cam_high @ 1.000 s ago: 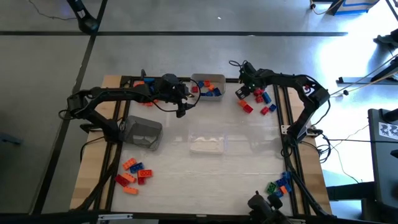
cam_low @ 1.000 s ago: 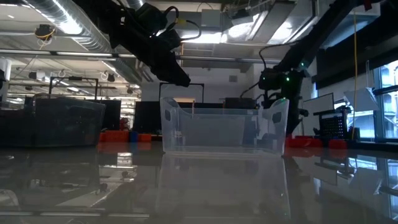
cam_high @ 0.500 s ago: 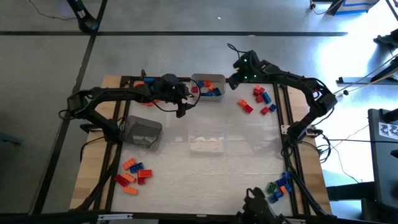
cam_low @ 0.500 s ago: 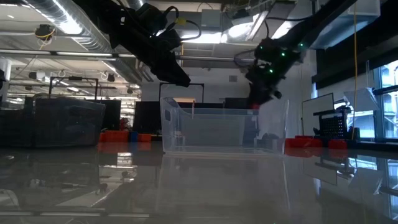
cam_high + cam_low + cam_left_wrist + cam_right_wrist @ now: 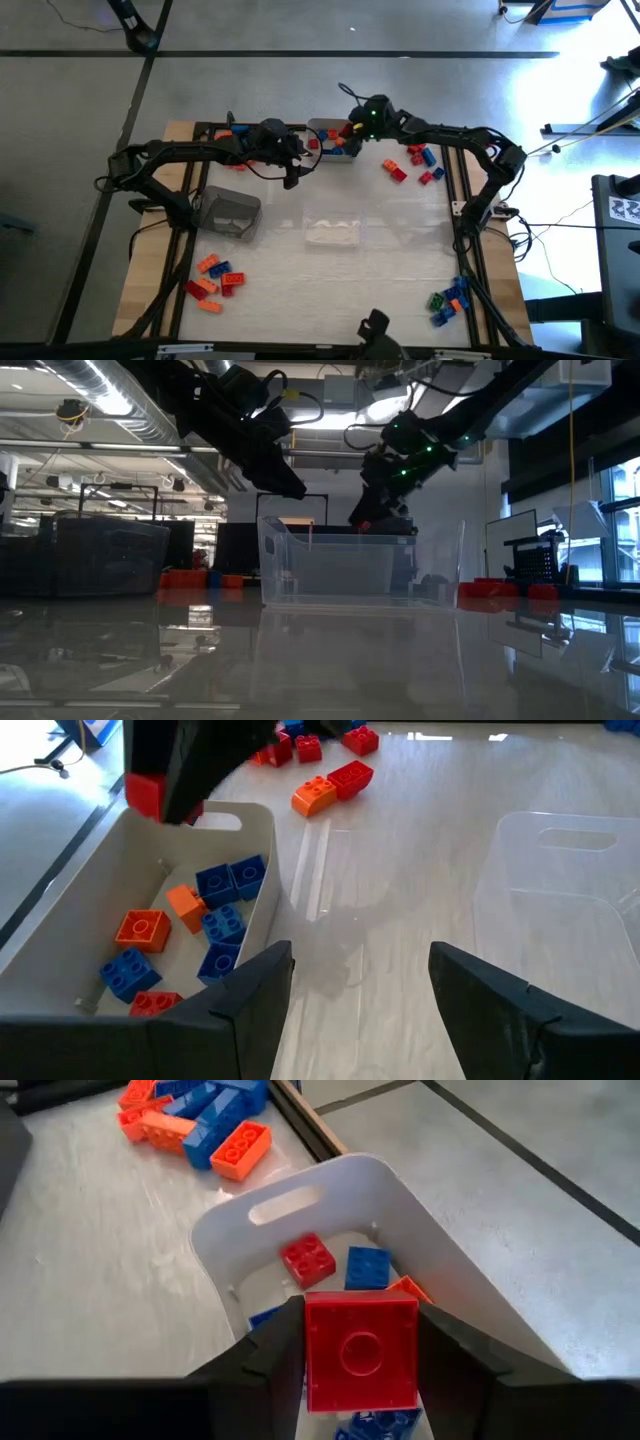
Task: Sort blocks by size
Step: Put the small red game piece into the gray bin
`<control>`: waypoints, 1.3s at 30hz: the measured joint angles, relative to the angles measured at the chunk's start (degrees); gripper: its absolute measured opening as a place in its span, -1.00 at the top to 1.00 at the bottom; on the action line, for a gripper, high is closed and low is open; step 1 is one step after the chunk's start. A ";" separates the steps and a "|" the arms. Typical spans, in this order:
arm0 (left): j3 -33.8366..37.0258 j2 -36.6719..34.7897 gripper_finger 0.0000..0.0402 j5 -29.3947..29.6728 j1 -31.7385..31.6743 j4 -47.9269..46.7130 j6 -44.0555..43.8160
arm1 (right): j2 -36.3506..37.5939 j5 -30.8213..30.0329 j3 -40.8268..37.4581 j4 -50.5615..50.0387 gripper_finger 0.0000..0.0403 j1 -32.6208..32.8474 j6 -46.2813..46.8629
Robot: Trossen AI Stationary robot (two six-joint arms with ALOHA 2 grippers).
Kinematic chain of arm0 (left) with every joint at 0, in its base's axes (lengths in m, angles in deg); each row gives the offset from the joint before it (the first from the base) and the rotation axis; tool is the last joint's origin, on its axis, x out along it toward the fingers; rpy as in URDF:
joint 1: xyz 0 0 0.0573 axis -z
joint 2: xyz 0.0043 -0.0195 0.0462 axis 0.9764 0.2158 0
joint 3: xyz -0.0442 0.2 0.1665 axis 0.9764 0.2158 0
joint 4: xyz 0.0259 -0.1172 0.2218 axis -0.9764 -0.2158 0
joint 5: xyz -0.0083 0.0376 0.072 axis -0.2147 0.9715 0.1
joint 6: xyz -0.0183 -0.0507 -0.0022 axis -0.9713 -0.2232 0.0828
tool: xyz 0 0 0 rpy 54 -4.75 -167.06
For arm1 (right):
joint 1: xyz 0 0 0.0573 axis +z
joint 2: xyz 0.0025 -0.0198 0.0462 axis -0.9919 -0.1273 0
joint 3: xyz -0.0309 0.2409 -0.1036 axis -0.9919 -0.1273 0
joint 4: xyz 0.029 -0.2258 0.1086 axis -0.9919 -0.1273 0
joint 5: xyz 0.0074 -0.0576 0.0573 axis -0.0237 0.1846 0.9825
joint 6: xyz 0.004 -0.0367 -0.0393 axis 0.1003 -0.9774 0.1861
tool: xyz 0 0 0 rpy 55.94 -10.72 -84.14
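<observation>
Held block: red brick (image 5: 361,1352), square face with one round stud, pinched between the right gripper (image 5: 362,1365) fingers, directly above the white tray (image 5: 440,1290).
Tray contents: blue, orange and red blocks (image 5: 222,916) lying loose below the gripper.
Left gripper (image 5: 362,982): jaws spread wide, holding nothing, beside the same tray, clear bin (image 5: 560,870) just ahead.
High view only: further block piles (image 5: 214,279) well apart from both grippers.
Low view only: clear bin (image 5: 360,565) seen side-on; block colours readable.

My right gripper (image 5: 362,1355) holds a block (image 5: 361,1348) over the white tray; my left gripper (image 5: 290,178) beside it.
</observation>
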 joint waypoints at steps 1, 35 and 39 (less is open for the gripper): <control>0.00 0.00 -0.11 -0.02 0.02 0.00 0.00 | -0.39 -0.09 0.00 0.33 0.22 0.08 -0.07; 0.00 0.00 -0.11 0.00 0.02 -0.07 -0.04 | 19.53 -23.87 0.00 -33.71 -0.39 0.24 -0.15; 0.00 0.00 -0.11 -0.01 0.02 -0.07 -0.03 | 20.37 -28.44 0.00 -42.10 -0.39 0.23 2.97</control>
